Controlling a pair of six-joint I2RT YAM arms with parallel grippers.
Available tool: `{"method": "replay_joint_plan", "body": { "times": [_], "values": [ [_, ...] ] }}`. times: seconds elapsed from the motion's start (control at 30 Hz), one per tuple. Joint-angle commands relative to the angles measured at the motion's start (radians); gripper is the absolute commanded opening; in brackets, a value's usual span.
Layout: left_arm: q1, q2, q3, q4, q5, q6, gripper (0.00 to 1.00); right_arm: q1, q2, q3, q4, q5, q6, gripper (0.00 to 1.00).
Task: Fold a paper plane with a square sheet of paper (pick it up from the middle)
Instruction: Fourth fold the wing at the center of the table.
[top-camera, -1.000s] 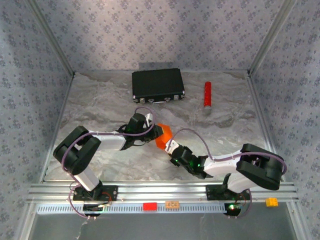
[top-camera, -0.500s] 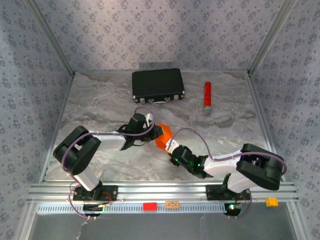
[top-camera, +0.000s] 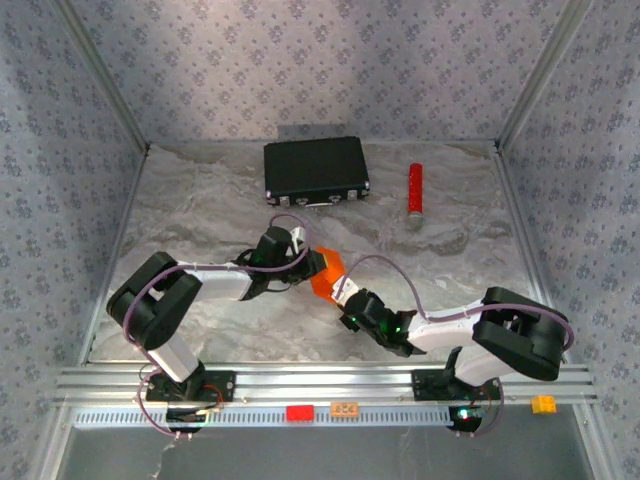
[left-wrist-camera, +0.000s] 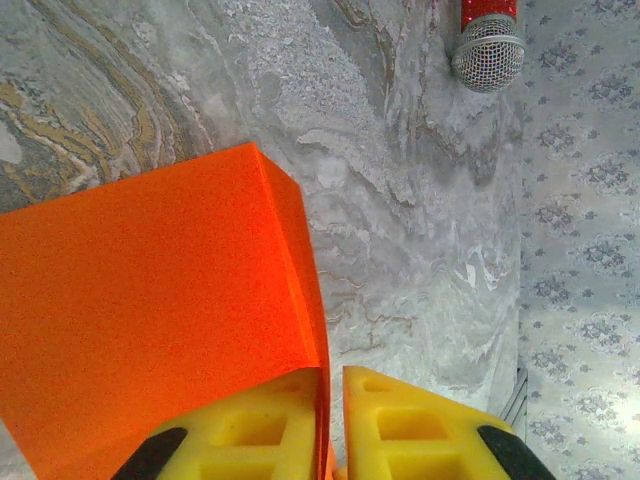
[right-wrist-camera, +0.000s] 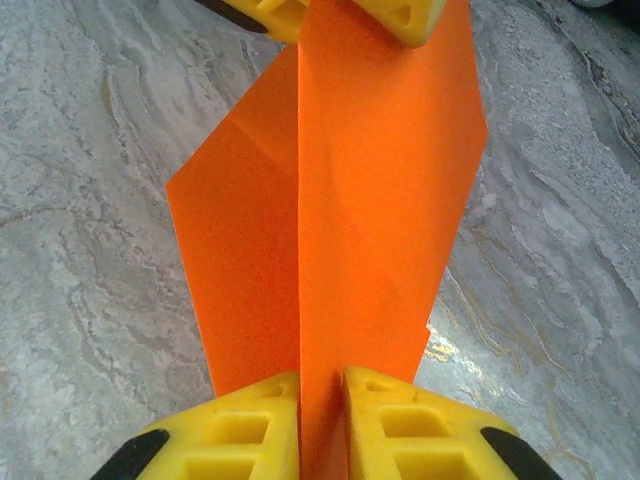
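Observation:
The orange sheet of paper (top-camera: 326, 273) is held up between both arms at the table's middle, creased into folded flaps. My left gripper (top-camera: 312, 262) is shut on its far edge; in the left wrist view the paper (left-wrist-camera: 160, 310) runs between the yellow fingers (left-wrist-camera: 250, 430). My right gripper (top-camera: 340, 295) is closing on the near edge. From the right wrist, the paper (right-wrist-camera: 340, 200) rises from between my fingers (right-wrist-camera: 250, 425), with a centre crease, and the left gripper's yellow tips (right-wrist-camera: 340, 12) pinch its top.
A black case (top-camera: 315, 169) lies at the back centre. A red cylinder (top-camera: 414, 188) lies at the back right, its silver mesh end (left-wrist-camera: 487, 48) visible from the left wrist. Metal rails edge the marbled table (top-camera: 200, 200).

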Motion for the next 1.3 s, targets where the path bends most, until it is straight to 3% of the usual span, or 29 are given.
{"method": "replay_joint_plan", "body": {
  "times": [0.0,0.33,0.6,1.27],
  "values": [
    [0.007,-0.002,0.021,-0.008,0.015,0.001,0.15,-0.01,-0.006,0.009,-0.001,0.002,0.039,0.19],
    [0.017,-0.048,0.018,-0.052,-0.006,0.018,0.3,-0.038,-0.005,0.005,-0.002,-0.039,0.084,0.09],
    [0.021,-0.161,-0.002,-0.161,-0.095,0.054,0.58,-0.09,-0.002,-0.001,0.029,-0.161,0.148,0.06],
    [0.034,-0.231,-0.022,-0.239,-0.133,0.058,0.58,-0.21,0.066,0.036,-0.018,-0.449,0.32,0.05]
  ]
}}
